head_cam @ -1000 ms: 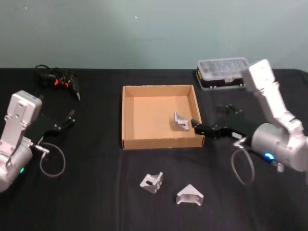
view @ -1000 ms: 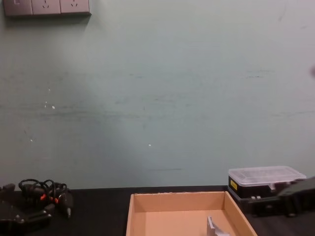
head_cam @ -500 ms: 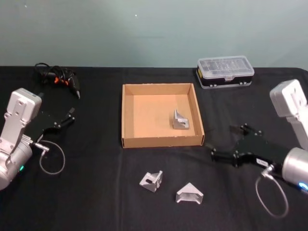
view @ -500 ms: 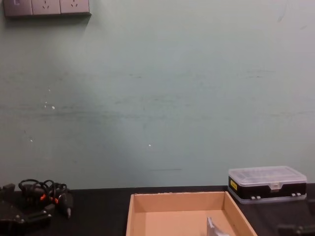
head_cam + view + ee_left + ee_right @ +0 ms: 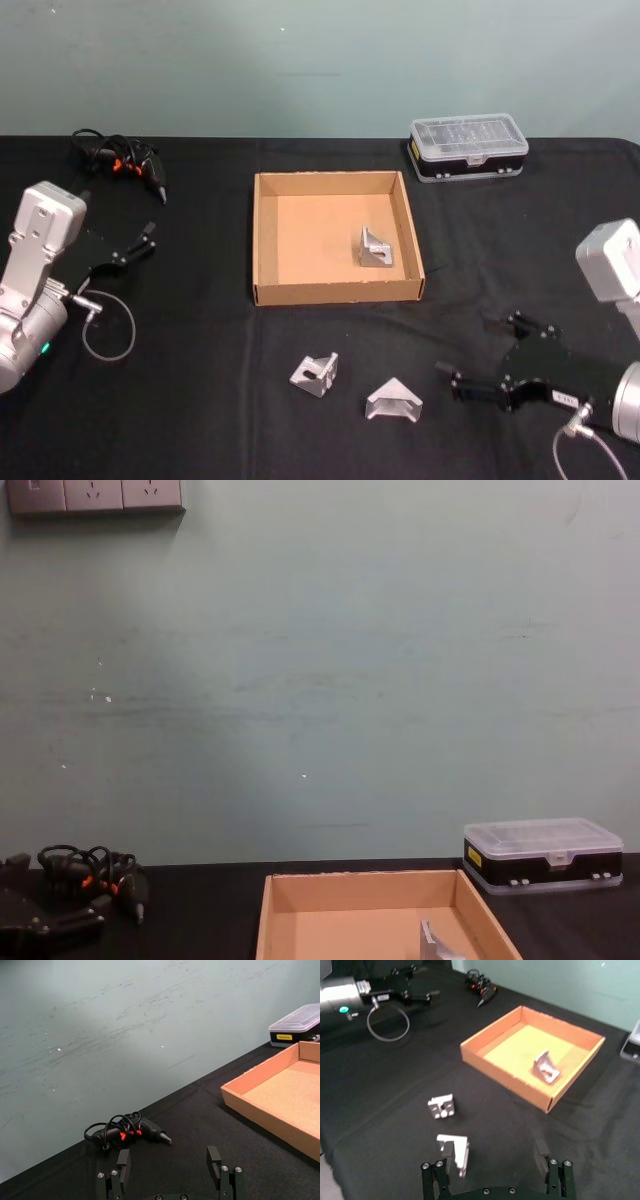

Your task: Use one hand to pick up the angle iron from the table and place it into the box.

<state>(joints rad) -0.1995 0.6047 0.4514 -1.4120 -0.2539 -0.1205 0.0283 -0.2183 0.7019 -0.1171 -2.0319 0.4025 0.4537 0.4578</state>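
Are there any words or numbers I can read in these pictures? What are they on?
No text reads clearly.
Yellow label on the black case: dark print, too small to read.
White sticker on the right gripper: too small to read.
Wall sockets: no writing on them.

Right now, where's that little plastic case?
In the head view, the case sits far back on the right, just beyond the box's far right corner.
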